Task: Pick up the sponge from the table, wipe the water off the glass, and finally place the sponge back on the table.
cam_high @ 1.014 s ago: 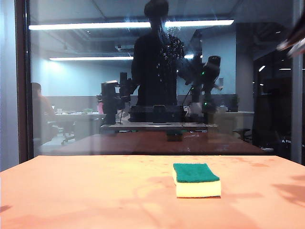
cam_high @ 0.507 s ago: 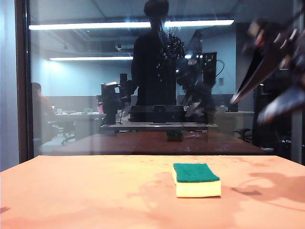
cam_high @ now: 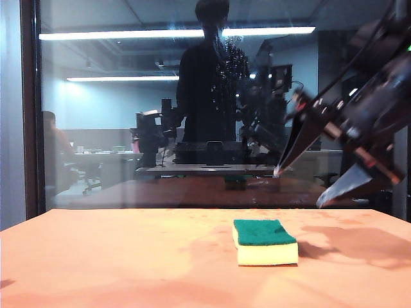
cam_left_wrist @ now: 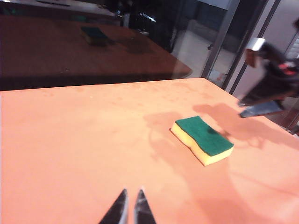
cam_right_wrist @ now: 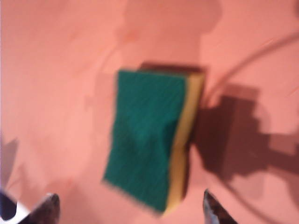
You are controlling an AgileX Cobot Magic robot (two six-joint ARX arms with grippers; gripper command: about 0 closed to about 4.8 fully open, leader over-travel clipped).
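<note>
Green-faced sponge (cam_high: 264, 241) flat on the orange table (cam_high: 115, 256), right gripper (cam_high: 300, 187) spread wide above it.

Relative to the sponge: the empty right gripper hangs just up and to its right in the exterior view, the nearer arm, and in its wrist view the sponge's long axis runs toward the gap between the fingertips. The left gripper (cam_left_wrist: 130, 211) sits well apart, its jaws nearly together, holding nothing. Beyond stands the glass (cam_high: 192, 102), water (cam_high: 232, 61) beaded high on it. No containers appear.
</note>
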